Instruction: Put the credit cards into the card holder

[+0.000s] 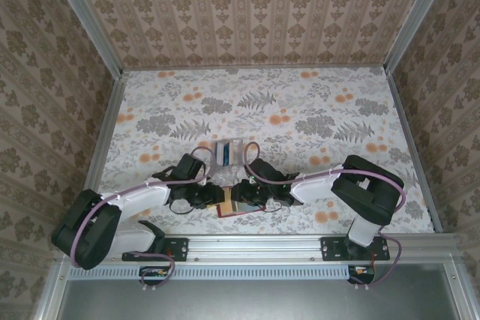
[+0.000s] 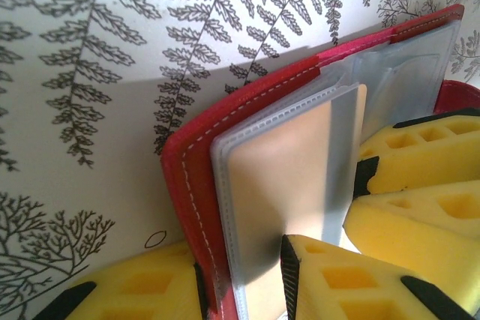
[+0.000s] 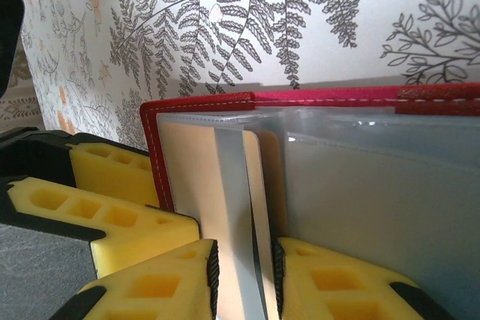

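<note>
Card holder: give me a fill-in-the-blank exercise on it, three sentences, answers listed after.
The card holder has a ___ cover. The card inside its clear pocket is ___ in colour. The foam pads pinching the holder are ___. Missing words: red, tan, yellow.

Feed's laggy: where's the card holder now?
Top view: the card holder sits open near the table's front edge, centre, between the left gripper and the right gripper.
</note>
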